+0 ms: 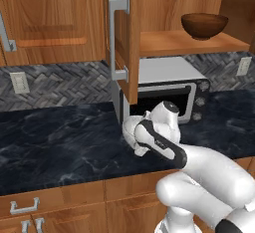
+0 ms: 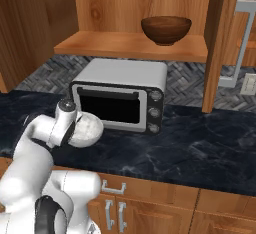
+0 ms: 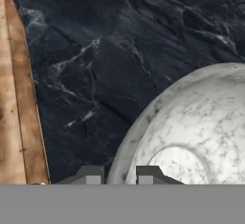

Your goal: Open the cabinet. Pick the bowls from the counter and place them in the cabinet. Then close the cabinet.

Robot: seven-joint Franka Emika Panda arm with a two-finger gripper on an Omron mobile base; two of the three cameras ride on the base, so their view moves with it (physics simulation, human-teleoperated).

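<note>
Marble everywhere on my screens: the surface (image 1: 60, 137) is a long black slab run through with pale grey veins, glossy, over a warm wood front. I count two bowls. One is dark brown wood (image 2: 166, 29), round and deep, sitting upright on the wooden shelf (image 2: 125, 45) inside the open cabinet (image 1: 124, 38). The other is the whitish-grey speckled bowl (image 3: 201, 137), smooth and stone-like with a flat round centre; it is at the surface just in front of the toaster oven (image 2: 122, 95), and I cannot say whether it rests there or is raised a little.

My pincer (image 3: 119, 175) stands astride that bowl's rim in the hand view, one dark square tip outside the wall and one inside, the gap between them narrow (it looks like a pinch on the rim, though the contact itself is hidden at the frame's bottom edge). From the right base view the pale bowl (image 2: 86, 130) shows tucked against the white hand.

The cabinet is reddish-brown panelled wood; one open door (image 1: 127, 43) hangs edge-on, carrying one vertical silver bar handle (image 1: 117, 40). The toaster oven is a silver box with a dark glass door and three round knobs down its right side. Behind it runs a grey herringbone tile backsplash (image 1: 64, 82), with one white outlet (image 1: 20, 82) to the left.
</note>
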